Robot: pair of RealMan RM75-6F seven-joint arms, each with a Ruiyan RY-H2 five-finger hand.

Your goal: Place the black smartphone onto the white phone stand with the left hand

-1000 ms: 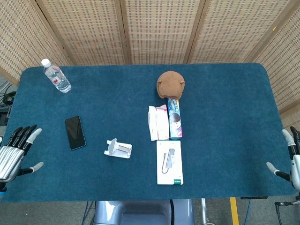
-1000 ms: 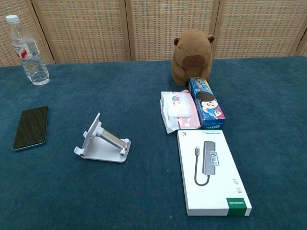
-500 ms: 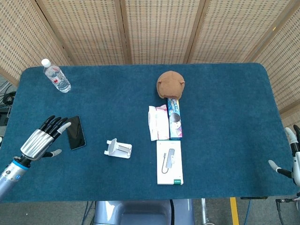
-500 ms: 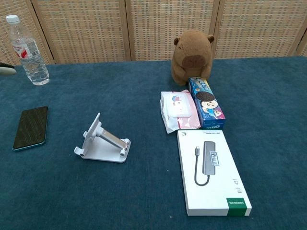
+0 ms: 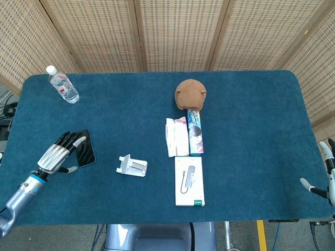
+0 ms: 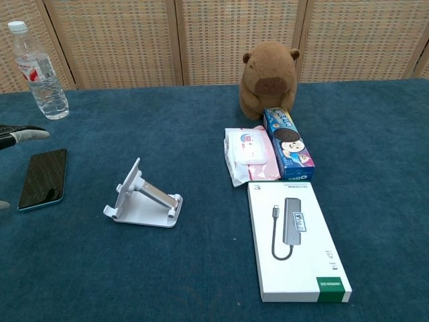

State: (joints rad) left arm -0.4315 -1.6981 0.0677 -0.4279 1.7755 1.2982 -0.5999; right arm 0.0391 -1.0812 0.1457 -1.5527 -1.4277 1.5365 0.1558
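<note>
The black smartphone (image 5: 86, 148) (image 6: 44, 178) lies flat on the blue cloth at the left. The white phone stand (image 5: 132, 166) (image 6: 143, 202) sits to its right, nothing on it. My left hand (image 5: 60, 152) hovers over the phone's left edge with fingers spread and nothing in them; the chest view catches only its fingertips (image 6: 20, 135) at the left border. My right hand (image 5: 325, 172) shows at the far right edge of the table, open and away from everything.
A water bottle (image 5: 62, 84) stands at the back left. A brown plush toy (image 5: 190, 93), a cookie box (image 5: 194, 132), a wipes pack (image 5: 176, 136) and a white boxed adapter (image 5: 189, 180) fill the table's middle.
My left hand has come in from the table's left edge toward the right, and now reaches over the phone's left side. The right hand has barely shifted.
</note>
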